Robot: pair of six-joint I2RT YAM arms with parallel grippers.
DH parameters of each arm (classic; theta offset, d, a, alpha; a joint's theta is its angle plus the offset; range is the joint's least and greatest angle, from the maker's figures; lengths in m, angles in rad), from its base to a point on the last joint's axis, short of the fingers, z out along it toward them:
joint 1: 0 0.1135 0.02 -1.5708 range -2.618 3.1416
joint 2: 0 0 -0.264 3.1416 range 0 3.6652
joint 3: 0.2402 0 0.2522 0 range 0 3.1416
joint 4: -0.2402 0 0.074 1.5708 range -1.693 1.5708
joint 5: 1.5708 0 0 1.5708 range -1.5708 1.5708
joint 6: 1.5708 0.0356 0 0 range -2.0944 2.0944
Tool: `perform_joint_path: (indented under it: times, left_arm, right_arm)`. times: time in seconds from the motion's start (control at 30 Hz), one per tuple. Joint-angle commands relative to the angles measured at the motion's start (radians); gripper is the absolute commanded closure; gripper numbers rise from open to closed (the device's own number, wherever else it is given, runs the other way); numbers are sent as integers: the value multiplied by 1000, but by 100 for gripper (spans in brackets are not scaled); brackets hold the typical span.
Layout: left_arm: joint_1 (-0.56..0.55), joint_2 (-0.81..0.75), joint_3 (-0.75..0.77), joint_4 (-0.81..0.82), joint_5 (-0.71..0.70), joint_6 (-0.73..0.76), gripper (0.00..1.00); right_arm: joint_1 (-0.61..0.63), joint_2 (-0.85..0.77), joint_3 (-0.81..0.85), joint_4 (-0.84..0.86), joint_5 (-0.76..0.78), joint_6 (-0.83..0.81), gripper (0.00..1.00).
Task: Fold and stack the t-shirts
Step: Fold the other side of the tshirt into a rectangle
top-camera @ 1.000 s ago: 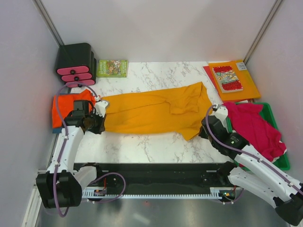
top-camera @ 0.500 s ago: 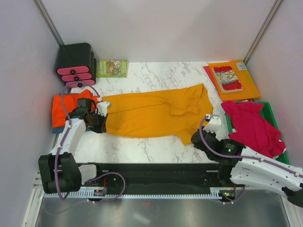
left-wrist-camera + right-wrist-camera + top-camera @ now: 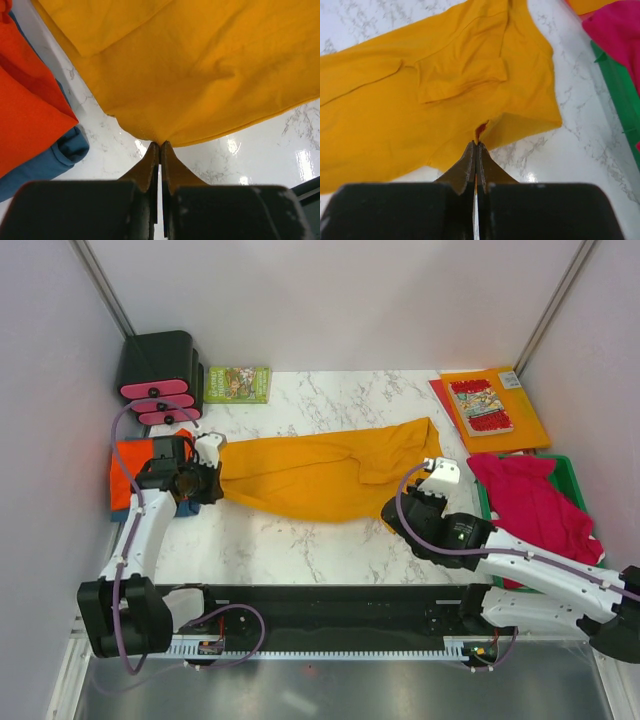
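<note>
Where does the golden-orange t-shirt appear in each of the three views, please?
Top external: golden-orange t-shirt, centre, stretched left to right.
Left wrist: fills the upper frame, edge pinched by left gripper.
Right wrist: upper left, edge pinched by right gripper.
Shared landmark: the white marble table.

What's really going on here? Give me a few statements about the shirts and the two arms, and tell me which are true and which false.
1. The left gripper and the right gripper are each shut on an edge of the mustard t-shirt. True.
2. The crimson-pink t-shirts lie spread flat on the marble. False: they are heaped over the green tray on the right.
3. A red-orange t-shirt lies on a blue t-shirt at the left. True.
4. The red comic book sits on the mustard t-shirt. False: it lies on the orange folder in the far right corner.
</note>
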Motion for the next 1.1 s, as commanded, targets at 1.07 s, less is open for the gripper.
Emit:
perform_joint_path:
  times: [1.07]
  left_arm:
    - [25,365,103,315,-135,-202,98]
  right_arm:
    - [-588,633,319,595,-240,-489,100]
